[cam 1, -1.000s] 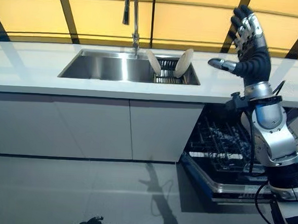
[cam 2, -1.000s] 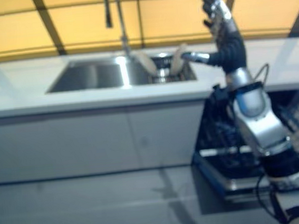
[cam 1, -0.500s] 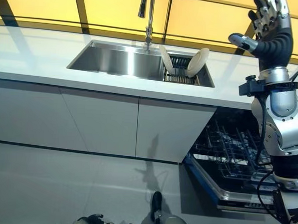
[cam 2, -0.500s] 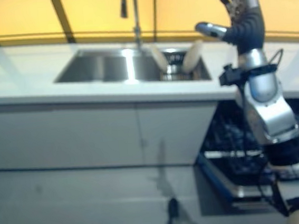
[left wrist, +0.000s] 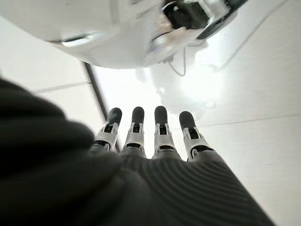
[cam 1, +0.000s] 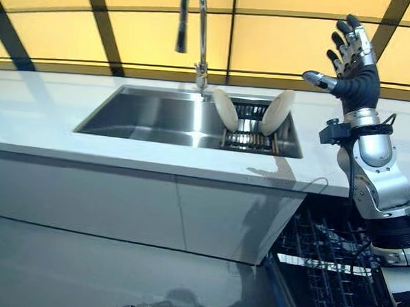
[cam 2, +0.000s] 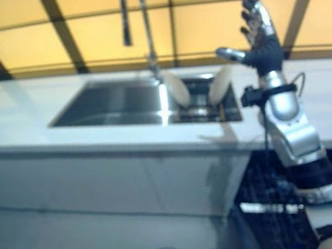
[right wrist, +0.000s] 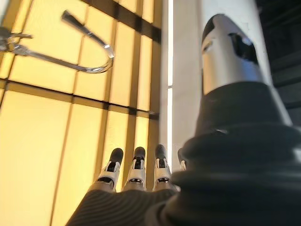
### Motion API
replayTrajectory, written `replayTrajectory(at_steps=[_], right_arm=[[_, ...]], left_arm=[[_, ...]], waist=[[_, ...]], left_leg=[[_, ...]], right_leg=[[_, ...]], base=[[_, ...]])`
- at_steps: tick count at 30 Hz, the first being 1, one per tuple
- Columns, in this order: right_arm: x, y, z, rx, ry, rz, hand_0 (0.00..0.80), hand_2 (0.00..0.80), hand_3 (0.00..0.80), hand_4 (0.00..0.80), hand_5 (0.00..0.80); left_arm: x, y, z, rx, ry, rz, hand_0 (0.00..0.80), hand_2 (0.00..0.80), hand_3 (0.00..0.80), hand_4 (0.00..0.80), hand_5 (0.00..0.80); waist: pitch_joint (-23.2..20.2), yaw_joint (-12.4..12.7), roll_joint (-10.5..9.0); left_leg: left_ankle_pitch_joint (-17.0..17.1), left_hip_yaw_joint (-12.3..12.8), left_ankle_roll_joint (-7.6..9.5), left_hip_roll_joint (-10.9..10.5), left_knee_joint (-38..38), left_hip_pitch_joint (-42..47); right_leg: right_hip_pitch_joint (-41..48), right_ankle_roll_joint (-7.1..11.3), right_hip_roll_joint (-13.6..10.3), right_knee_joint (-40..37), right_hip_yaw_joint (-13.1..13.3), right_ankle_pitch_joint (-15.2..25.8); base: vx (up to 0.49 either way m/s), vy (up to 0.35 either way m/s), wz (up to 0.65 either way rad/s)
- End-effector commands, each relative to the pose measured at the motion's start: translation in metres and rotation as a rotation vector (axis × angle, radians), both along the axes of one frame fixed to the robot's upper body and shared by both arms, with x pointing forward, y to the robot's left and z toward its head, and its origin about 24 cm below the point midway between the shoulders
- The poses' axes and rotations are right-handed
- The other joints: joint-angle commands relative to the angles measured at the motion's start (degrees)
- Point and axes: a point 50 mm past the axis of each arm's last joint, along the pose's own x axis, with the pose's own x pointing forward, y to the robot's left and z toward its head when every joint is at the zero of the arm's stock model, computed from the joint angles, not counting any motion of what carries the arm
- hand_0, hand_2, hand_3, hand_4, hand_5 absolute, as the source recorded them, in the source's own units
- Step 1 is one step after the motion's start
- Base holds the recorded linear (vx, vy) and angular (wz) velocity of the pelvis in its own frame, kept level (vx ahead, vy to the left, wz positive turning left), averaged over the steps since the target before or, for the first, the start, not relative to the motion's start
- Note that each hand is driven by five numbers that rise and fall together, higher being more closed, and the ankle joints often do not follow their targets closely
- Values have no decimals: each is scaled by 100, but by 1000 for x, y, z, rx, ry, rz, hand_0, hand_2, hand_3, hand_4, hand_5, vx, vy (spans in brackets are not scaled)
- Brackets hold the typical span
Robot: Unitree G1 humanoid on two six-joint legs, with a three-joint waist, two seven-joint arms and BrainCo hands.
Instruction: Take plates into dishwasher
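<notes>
Two pale round plates stand on edge in a dish rack (cam 1: 249, 138) at the right end of the steel sink (cam 1: 152, 118): the left plate (cam 1: 225, 110) and the right plate (cam 1: 276, 112) lean apart. My right hand (cam 1: 353, 59) is raised above the counter to the right of the plates, fingers straight and spread, holding nothing. The right wrist view has its fingers (right wrist: 135, 170) straight against the yellow wall. My left hand (left wrist: 155, 141) appears at the bottom edge of the left eye view and in its wrist view, fingers straight over the pale floor, empty. The dishwasher's lower rack (cam 1: 333, 270) is pulled out below the counter at the right.
A tall steel faucet (cam 1: 193, 30) rises behind the sink. The white counter (cam 1: 49, 118) runs across the view, with grey cabinet fronts (cam 1: 120, 204) under it. Yellow wall panels with dark strips stand behind.
The camera has moved closer to the sink and shifted, so the scene sits lower and larger. My right hand stays raised and open, at about the same height.
</notes>
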Motion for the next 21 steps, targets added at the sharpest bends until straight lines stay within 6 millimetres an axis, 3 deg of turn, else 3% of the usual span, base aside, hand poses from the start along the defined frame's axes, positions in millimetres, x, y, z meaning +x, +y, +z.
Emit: replayTrajectory(at_steps=[1,3,6,9,13,16,17,18,19,21], right_arm=[[-2,1,41,-17,-166,-45,0,0,0,0,0],[1,3,42,-19,-162,-62,0,0,0,0,0],[3,-1,39,-20,-143,-90,0,0,0,0,0],[4,-8,36,-21,-123,-102,0,0,0,0,0],[6,-12,34,-46,-101,-93,0,0,0,0,0],[7,-17,36,-66,-97,-105,0,0,0,0,0],[5,-21,36,-55,-101,-111,0,0,0,0,0],[4,-25,33,-44,-99,-119,0,0,0,0,0],[0,-31,27,-35,-93,-135,0,0,0,0,0],[-5,-36,23,-11,-95,-149,0,0,0,0,0]], left_arm=[[27,-1,8,37,-68,-61,0,0,0,0,0],[32,2,9,51,-64,-55,0,0,0,0,0],[32,1,8,64,-43,-45,0,0,0,0,0],[21,0,4,77,-23,-26,0,0,0,0,0],[5,5,1,76,-1,26,0,0,0,0,0],[3,7,1,69,8,43,0,0,0,0,0],[5,8,1,71,5,51,0,0,0,0,0],[6,9,1,73,8,46,0,0,0,0,0],[8,10,2,83,12,29,0,0,0,0,0],[12,12,4,89,3,11,0,0,0,0,0]], waist=[[236,197,-159],[244,143,-306],[189,66,-360],[159,-5,-386],[166,-74,-424],[172,-103,-441],[149,-130,-430],[148,-126,-434],[152,-96,-459],[122,-125,-505]], left_leg=[[-190,265,480,-140,-1723,699],[-116,287,510,-364,-3242,958],[199,-165,447,-623,-5104,1110],[882,-527,331,-504,-6273,1122],[1023,-865,337,-204,-6273,832],[1157,-650,343,-58,-6243,934],[993,-450,359,-67,-6155,1007],[910,-414,355,-113,-5977,970],[618,-469,435,-249,-5488,830],[416,-494,602,-435,-5301,798]], right_leg=[[122,426,-154,-309,-278,-323],[122,497,-318,-245,-147,-344],[150,607,-314,-315,103,-283],[337,602,-204,-401,349,-295],[523,562,-217,-155,539,-615],[644,588,-372,114,495,-914],[671,666,-485,252,369,-1002],[684,713,-564,356,309,-1048],[677,817,-721,599,319,-1075],[616,1022,-913,932,282,-825]], base=[[252,-54,-4],[253,22,-6],[266,50,0],[339,56,-18],[431,144,-6],[586,302,-36],[655,407,-26],[721,485,-25],[605,421,-30],[578,449,-17]])
